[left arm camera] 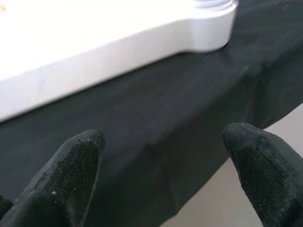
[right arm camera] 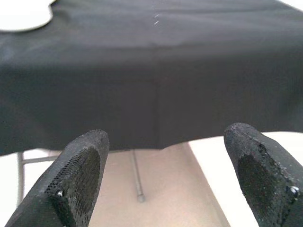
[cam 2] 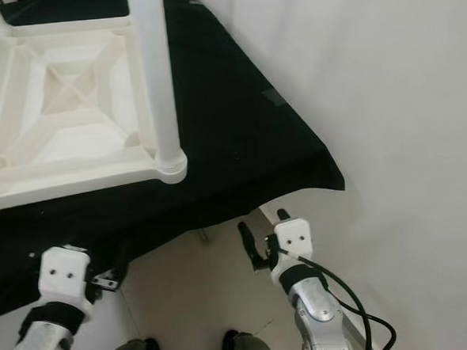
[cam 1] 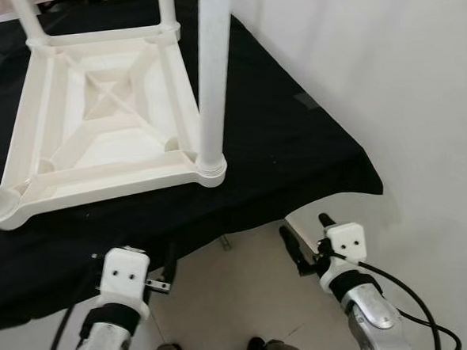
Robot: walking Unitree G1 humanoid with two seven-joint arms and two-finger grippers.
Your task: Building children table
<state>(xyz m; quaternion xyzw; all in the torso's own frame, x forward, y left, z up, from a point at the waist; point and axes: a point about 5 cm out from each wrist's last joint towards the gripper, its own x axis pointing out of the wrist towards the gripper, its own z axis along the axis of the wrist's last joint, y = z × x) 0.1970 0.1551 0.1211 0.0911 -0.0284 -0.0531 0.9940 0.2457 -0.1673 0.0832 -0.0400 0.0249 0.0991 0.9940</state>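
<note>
1. Upper left of the head view: one white plastic children's table lies upside down on the black cloth, ribbed underside up.
2. Four white round legs visible; the nearest leg stands upright, long axis vertical.
3. Low in frame, left gripper and right gripper both spread, holding nothing.

No readable text, label or number anywhere.
</note>
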